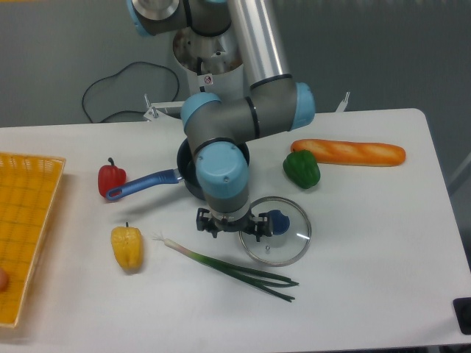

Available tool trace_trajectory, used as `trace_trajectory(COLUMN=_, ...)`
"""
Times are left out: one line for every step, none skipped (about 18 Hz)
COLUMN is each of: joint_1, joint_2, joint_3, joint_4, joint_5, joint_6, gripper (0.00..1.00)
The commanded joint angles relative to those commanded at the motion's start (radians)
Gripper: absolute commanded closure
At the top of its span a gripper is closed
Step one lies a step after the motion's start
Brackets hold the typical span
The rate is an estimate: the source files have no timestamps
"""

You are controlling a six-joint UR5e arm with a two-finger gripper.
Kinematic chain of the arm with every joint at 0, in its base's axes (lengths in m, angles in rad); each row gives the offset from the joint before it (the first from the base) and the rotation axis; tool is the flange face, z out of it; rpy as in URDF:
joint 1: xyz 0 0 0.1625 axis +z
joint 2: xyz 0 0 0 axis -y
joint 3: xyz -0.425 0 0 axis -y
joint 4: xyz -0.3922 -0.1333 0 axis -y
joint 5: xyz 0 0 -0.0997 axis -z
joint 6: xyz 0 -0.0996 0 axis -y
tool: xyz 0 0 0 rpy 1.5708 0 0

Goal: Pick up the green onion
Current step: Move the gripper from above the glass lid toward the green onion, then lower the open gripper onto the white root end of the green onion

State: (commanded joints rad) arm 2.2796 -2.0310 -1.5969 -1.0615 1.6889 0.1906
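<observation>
- One gripper [227, 223] hangs just above the table [383, 243], its fingers spread wide and holding nothing.
- The green onion [224, 267] lies flat just in front of the jaws, a little toward the camera.
- Its long axis runs diagonally, with the white root at left and the dark leaves at lower right.
- My judgement: a short move forward and down should straddle the stalk.

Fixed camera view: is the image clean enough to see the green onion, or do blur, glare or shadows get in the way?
Fixed camera: lighting is soft and even, shadows faint. The green onion is sharp enough from its whitish tip to its dark leaves. The glass lid shows mild reflections without washing out. The gripper is large, and its dark jaws are easy to read. The far left edge is normally exposed at the yellow basket.
</observation>
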Motion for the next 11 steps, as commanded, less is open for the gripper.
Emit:
trace_trajectory(joint_1=-0.005, joint_2=0.000, joint_3=0.000, joint_4=-0.002, joint_5=0.006, joint_6=-0.034, gripper=0.00)
trace_trajectory(joint_1=-0.011, joint_2=0.002, joint_3=0.002, joint_4=0.000, joint_5=0.020, joint_6=-0.081, gripper=0.00)
trace_trajectory(joint_1=-0.018, joint_2=0.002, joint_3=0.003, joint_4=-0.002, joint_5=0.047, joint_6=-0.141, gripper=0.00)
trace_trajectory(joint_1=-0.026, joint_2=0.002, joint_3=0.005, joint_4=0.000, joint_5=0.076, joint_6=-0.202, gripper=0.00)
trace_trajectory(joint_1=-0.031, joint_2=-0.002, joint_3=0.005, joint_4=0.000, joint_5=0.095, joint_6=-0.257, gripper=0.00)
trace_trajectory(joint_1=-0.034, joint_2=-0.009, joint_3=0.003, joint_4=-0.005, joint_5=0.100, joint_6=-0.299, gripper=0.00)
trace_trajectory(joint_1=-0.035, joint_2=-0.014, joint_3=-0.001, joint_4=-0.005, joint_5=0.100, joint_6=-0.328, gripper=0.00)
trace_trajectory(joint_1=-0.035, joint_2=-0.017, joint_3=-0.005, joint_4=-0.003, joint_5=0.097, joint_6=-0.359, gripper=0.00)
trace_trajectory(joint_1=-0.035, joint_2=-0.020, joint_3=-0.008, joint_4=-0.002, joint_5=0.091, joint_6=-0.411, gripper=0.00)
trace_trajectory(joint_1=-0.034, joint_2=-0.024, joint_3=-0.005, joint_4=0.005, joint_5=0.088, joint_6=-0.472, gripper=0.00)
trace_trajectory(joint_1=-0.031, joint_2=-0.031, joint_3=-0.002, joint_4=0.011, joint_5=0.083, joint_6=-0.544, gripper=0.00)
